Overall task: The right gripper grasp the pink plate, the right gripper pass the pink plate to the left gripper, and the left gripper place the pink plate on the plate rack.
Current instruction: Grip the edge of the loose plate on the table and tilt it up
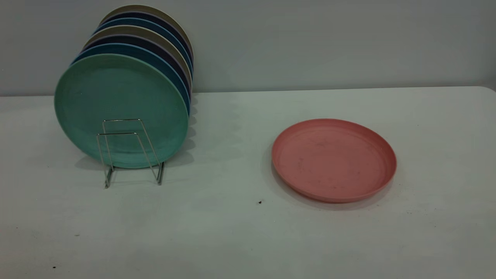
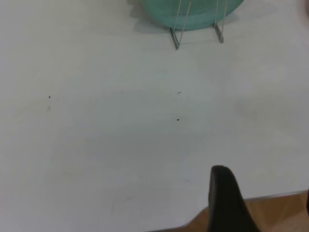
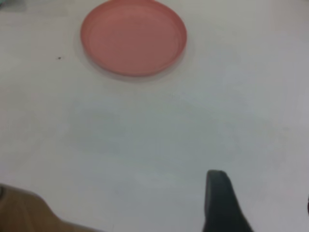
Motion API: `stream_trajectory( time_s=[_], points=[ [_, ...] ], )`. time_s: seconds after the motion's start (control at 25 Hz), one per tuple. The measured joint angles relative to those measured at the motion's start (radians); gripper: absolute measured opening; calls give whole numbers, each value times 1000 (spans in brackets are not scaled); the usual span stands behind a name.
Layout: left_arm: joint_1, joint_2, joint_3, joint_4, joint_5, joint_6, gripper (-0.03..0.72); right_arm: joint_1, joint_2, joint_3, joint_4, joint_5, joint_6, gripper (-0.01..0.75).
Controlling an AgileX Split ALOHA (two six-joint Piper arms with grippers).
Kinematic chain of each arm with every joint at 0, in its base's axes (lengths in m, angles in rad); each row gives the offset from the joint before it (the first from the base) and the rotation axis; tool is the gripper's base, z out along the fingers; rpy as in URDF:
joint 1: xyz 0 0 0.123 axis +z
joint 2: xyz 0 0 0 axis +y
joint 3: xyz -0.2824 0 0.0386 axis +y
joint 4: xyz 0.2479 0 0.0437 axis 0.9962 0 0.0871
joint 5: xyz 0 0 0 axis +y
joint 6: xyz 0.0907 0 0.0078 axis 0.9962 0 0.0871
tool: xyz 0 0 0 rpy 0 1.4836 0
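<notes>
Since neither arm is seen in the exterior view, nothing of the task is judged done yet. Table [image 1: 248, 240] is largely bare. Rack [image 1: 131, 153] sits at table's left, loaded with upright plates; a green plate [image 1: 120, 108] is frontmost, and at least two wire loops stand free in front of it. Pink plate [image 1: 334, 159] lies flat on the table, right of centre, well apart from the rack, untouched.

Right gripper [image 3: 260, 205] is seen only in the right wrist view, one black finger [image 3: 219, 203] in frame and a sliver of the other at the edge, so fingers are taken as spread apart, with nothing between them; pink plate is well ahead of it. Left gripper [image 2: 263, 203] shows the same in its own view: fingers apart, nothing held, rack feet far ahead.

Left to do: grasp, handover, placement. All three steps remain.
</notes>
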Motion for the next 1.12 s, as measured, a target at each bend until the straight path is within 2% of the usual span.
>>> stream_trajectory(
  time_s=[1.12],
  points=[
    [0, 0, 0, 0, 0, -1, 431, 0, -2, 0, 0, 1, 0, 418]
  ],
)
